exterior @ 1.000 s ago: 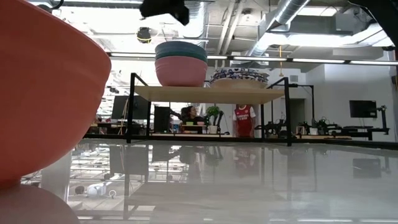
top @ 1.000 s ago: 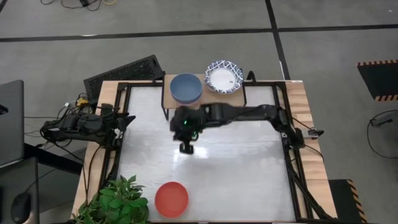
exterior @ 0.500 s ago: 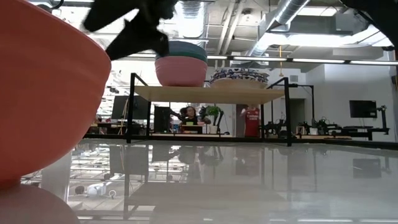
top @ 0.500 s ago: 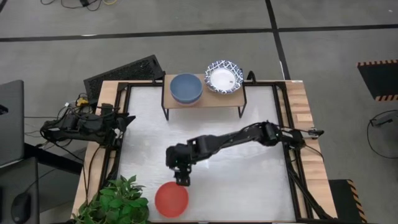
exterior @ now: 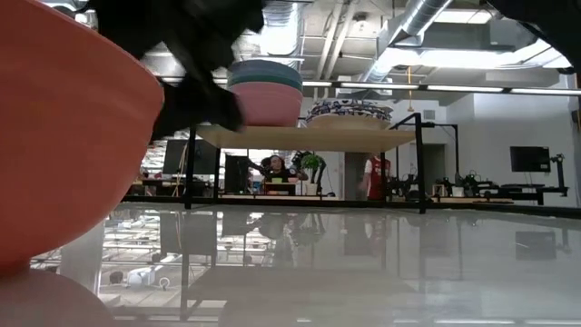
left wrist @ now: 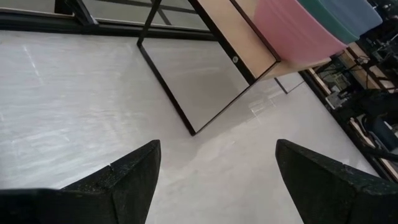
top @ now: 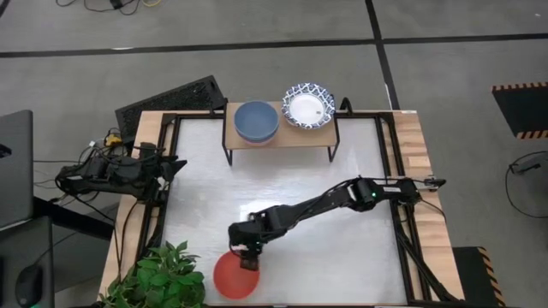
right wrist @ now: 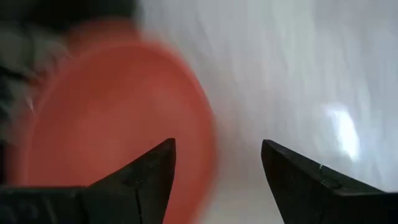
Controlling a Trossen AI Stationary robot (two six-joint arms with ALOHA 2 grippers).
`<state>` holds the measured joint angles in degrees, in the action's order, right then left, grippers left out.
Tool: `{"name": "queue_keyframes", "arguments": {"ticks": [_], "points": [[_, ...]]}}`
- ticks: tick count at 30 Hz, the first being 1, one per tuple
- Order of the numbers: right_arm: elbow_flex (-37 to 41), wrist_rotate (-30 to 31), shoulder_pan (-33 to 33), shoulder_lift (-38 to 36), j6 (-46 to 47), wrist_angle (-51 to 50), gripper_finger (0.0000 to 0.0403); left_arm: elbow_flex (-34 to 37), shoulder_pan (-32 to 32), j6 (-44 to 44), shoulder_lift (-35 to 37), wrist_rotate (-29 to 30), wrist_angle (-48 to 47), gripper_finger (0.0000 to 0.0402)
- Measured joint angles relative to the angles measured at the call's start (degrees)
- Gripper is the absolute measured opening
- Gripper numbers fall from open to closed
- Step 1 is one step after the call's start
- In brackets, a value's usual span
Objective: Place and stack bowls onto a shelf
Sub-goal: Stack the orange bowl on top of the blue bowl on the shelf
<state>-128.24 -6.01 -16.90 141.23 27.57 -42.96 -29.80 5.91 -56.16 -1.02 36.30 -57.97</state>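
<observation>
A red bowl (top: 235, 275) sits on its base on the white table near the near edge; it fills the left of the low view (exterior: 64, 136) and shows in the right wrist view (right wrist: 112, 106). My right gripper (top: 249, 261) is open, just above the bowl's far right rim, touching nothing that I can see. The wooden shelf (top: 278, 137) at the far edge carries a stack of pink, green and blue bowls (top: 256, 121) and a stack of blue-patterned white bowls (top: 308, 105). My left gripper (left wrist: 214, 180) is open and empty at the table's left edge.
A potted plant (top: 158, 275) stands at the near left corner beside the red bowl. A black perforated panel lies off the far left corner. Black frame rails (top: 402, 214) run along the table's sides. People show in the room behind the shelf (exterior: 372, 177).
My right gripper has swept from just in front of the shelf toward the table's near edge and down, ending over the red bowl's rim. Its arm has stretched out across the table. The bowls have stayed put.
</observation>
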Motion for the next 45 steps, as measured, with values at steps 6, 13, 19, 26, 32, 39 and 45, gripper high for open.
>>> {"name": "queue_keyframes", "arguments": {"ticks": [6, 13, 19, 26, 32, 39, 45], "points": [[0.05, 3.06, -0.38, 1.46, 0.52, -5.29, 0.0241, 0.00, 0.00, 0.02, 0.00, 0.02, 0.02, 0.0302], [0.05, 3.12, -0.38, 1.63, 0.54, -6.62, 0.0121, 0.00, -0.02, -0.04, 0.00, 0.24, 0.02, 0.0302], [-0.14, 2.96, 0.27, 0.98, 0.76, -7.68, 0.0023, 0.00, 0.00, -0.39, 0.00, 0.43, 0.01, 0.0302], [0.04, 3.55, 1.82, -4.63, 1.79, -15.19, 0.0024, 0.00, -0.02, -0.52, -0.02, 0.52, -0.02, 0.0302], [-0.01, 9.90, 5.40, -14.13, 0.19, -20.63, 0.0024, 0.00, 0.00, -1.04, -0.02, 0.61, -0.03, 0.0302], [-0.05, 21.44, 13.18, -26.46, -2.60, -20.85, 0.0024, 0.00, -0.02, -2.63, -0.02, 0.59, -0.05, 0.0302], [-0.05, 28.72, 22.49, -33.10, -5.55, -18.31, 0.0024, 0.00, -0.01, -3.41, -0.02, 0.63, -0.06, 0.0302]]}}
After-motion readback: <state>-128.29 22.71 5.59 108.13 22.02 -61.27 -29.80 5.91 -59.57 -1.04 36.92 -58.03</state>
